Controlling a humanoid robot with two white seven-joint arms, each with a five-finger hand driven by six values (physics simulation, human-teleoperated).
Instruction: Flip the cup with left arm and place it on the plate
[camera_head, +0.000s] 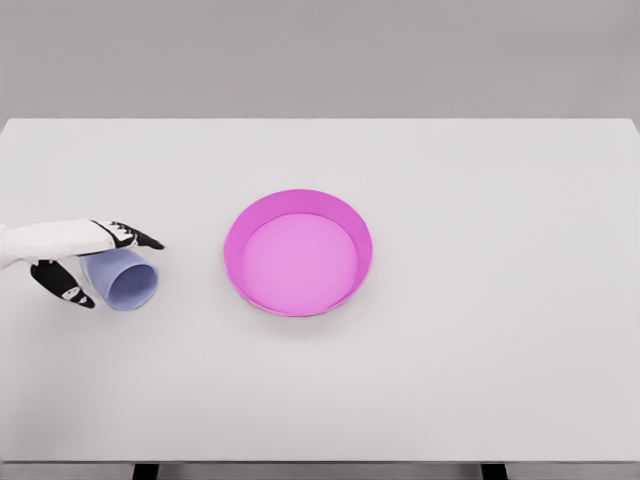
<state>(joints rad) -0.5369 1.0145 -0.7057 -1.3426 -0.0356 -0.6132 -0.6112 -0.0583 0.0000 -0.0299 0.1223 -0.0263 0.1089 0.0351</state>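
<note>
White table (450, 380) fills the head view, its near edge at the bottom. At the left, the left hand (75, 255) reaches in over a pale blue cup (125, 280), which lies on its side with its open mouth toward the near right. Black-tipped fingers (135, 238) lie across the top of the cup and the thumb sits below it, closed around it. Well apart, to the right, sits a pink plate (298, 195), holding nothing.
</note>
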